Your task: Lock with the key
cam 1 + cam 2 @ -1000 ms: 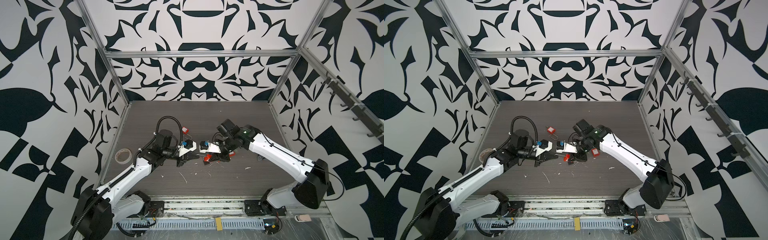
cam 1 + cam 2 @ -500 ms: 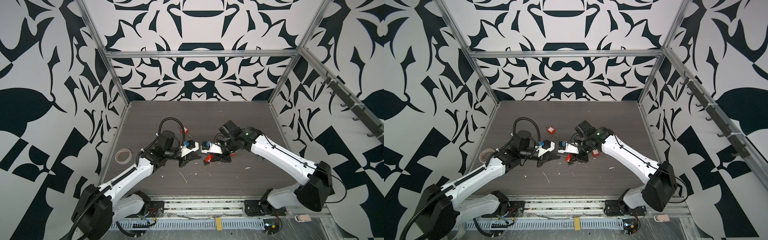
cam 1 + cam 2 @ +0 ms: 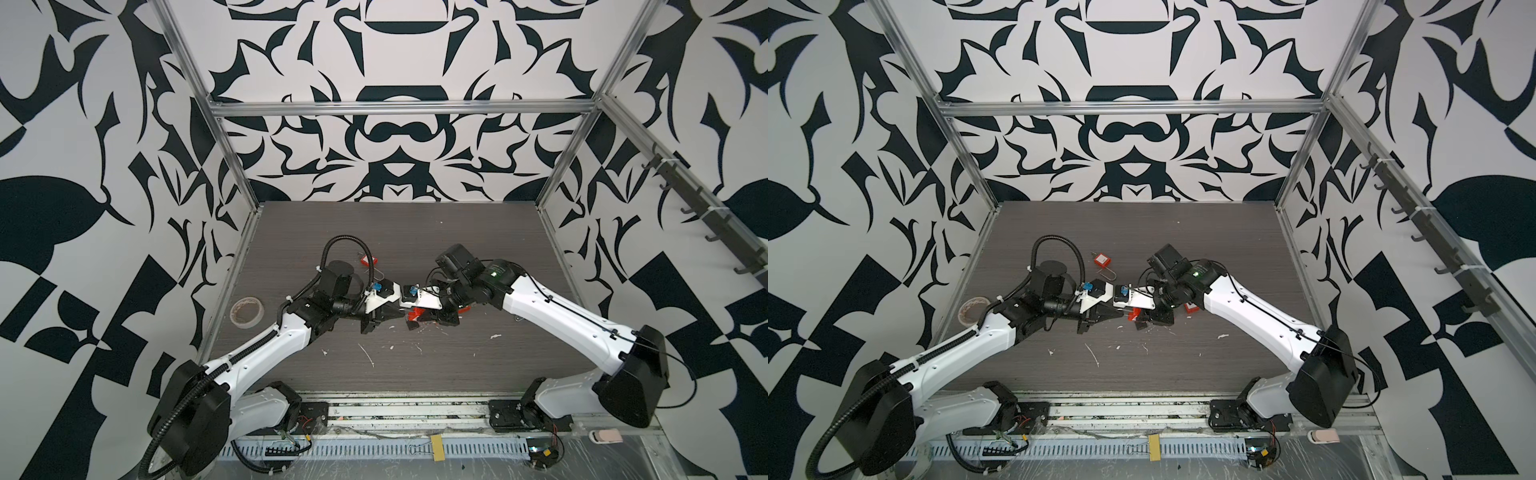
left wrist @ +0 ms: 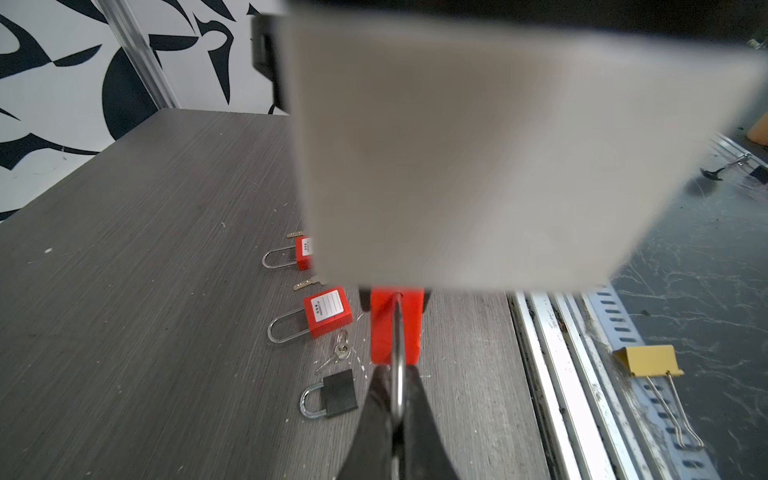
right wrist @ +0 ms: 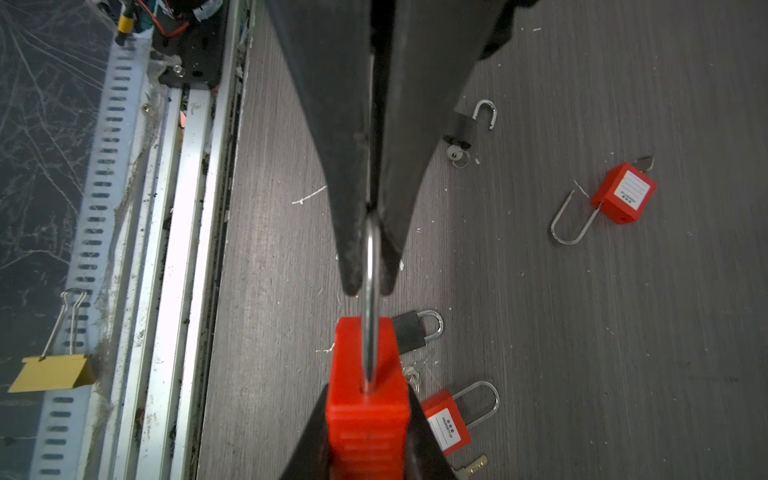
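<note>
Left tool (image 4: 395, 371): clamped tight on the steel shackle (image 4: 397, 340), which sits edge-on between its two black fingers.
Right tool (image 5: 368, 392): closed on the red padlock (image 5: 365, 424), with one finger against each broad side of the body.
Red padlock: held in the air between the two tools. Its body is in the right tool and its shackle runs straight out into the left tool's tips. In both top views it sits where the tools meet, above the table (image 3: 457, 365).
Keyhole end: buried in the right tool and not visible.
Shackle latch: seen edge-on only, so latched or loose cannot be told.
Below the left tool's tips: a closed black padlock (image 4: 340, 394) lies on the table, with ringed keys (image 4: 341, 352) just beside it.
Beside the right tool's fingers: a labelled red padlock (image 4: 328, 311) lies flat, a brass key (image 4: 305, 284) at its body end.
Behind the left tool: an open black padlock (image 5: 461, 124) lies near its fingers.
Tape roll (image 3: 247, 312): on the table's edge, well apart from the left tool, on the left arm's outer side.
</note>
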`<state>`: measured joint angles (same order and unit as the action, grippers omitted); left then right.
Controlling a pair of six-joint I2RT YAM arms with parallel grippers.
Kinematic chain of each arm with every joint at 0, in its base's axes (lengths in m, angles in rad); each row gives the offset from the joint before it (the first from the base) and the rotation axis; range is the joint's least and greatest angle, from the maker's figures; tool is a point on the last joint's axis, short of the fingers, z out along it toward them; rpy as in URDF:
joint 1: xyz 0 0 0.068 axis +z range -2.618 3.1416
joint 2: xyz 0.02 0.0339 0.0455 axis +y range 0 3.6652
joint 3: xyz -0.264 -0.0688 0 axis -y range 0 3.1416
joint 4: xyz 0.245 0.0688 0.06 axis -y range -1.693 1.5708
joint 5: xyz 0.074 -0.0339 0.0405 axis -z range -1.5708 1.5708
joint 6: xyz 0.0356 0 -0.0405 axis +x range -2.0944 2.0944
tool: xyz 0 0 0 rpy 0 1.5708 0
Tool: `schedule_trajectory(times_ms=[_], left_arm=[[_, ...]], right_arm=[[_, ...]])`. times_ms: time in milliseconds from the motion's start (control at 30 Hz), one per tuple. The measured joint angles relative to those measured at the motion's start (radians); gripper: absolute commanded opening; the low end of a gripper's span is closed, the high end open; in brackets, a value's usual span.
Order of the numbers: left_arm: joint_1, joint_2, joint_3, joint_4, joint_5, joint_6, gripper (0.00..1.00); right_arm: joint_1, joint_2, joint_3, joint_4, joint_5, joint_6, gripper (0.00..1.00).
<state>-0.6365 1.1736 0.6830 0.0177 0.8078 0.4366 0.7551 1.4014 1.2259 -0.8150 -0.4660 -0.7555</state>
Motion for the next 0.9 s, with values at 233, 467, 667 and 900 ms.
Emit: schedule_trajectory(times_ms=[233,467,667,900], left_arm=[[-0.015,-0.002,0.000,-0.015,0.001,0.006,0.00],[-0.016,0.030,0.024,-0.005,-0.002,0.034,0.00],[-0.016,0.058,0.039,0.001,-0.015,0.055,0.00],[-0.015,0.103,0.052,0.005,0.029,0.048,0.00]], right_arm=[[-0.013,0.025,0.029,-0.063,-0.048,-0.010,0.06],[-0.018,0.006,0.015,-0.033,-0.008,-0.007,0.04],[-0.019,-0.032,-0.043,0.041,0.027,0.006,0.03],[-0.028,-0.022,-0.034,-0.003,0.004,0.030,0.03]])
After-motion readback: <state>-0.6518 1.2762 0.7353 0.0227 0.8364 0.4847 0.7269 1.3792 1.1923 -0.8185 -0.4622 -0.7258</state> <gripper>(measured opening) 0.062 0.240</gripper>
